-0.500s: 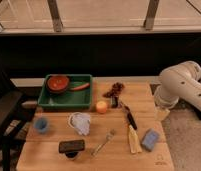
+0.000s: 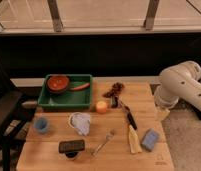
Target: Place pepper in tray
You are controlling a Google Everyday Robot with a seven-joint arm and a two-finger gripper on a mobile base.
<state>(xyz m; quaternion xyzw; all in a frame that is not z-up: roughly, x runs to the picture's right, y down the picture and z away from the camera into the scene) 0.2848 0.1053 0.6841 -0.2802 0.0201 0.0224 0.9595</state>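
Observation:
The pepper [image 2: 114, 90] is a dark red, wrinkled piece lying at the back of the wooden table [image 2: 54, 159], just right of the tray. The green tray [image 2: 86, 100] stands at the back left and holds a red bowl [image 2: 58, 82] and an orange stick-like item [image 2: 80, 86]. The white arm [image 2: 181, 85] shows, off the table's right edge at about the pepper's height. The gripper is part open and holds nothing.
On the table are a small orange item [image 2: 101, 106], a dark-handled knife [image 2: 129, 118], a yellowish piece [image 2: 134, 140], a blue sponge [image 2: 150, 139], a fork [image 2: 104, 142], a white crumpled thing [image 2: 80, 122], a blue cup [image 2: 41, 125] and a black object [image 2: 71, 146].

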